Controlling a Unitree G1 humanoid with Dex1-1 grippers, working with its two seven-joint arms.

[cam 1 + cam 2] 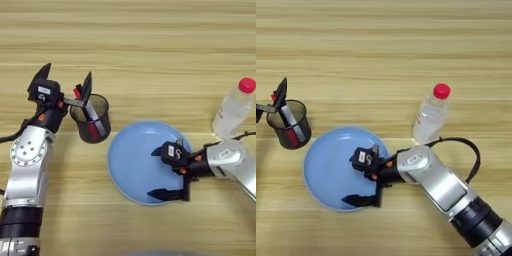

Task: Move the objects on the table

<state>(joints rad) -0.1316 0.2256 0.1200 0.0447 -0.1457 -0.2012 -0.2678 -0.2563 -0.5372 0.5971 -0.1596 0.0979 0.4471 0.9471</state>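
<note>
— Nearest us, what's the right gripper (170, 172) doing?

— Down at the plate (132, 160), fingers wide apart, one by the plate's middle, the other at its near rim. It grips nothing. The plate lies mid-table, toward the near edge.

— And the left gripper (67, 85)?

— At the cup (91, 119), just left of the plate's far-left rim. Its fingers are spread too: one stands clear to the left, the other is held above the cup's mouth, over the markers (90, 112). Whether it touches one, I can't tell.

— The bottle (430, 117)?

— Upright, near the plate's far-right rim, untouched.

— So how should the step go?

— My guess: the right is after the plate. Get one finger under the near rim, close firmly, lift level. The left should stay centred, or the light cup tips.
</note>
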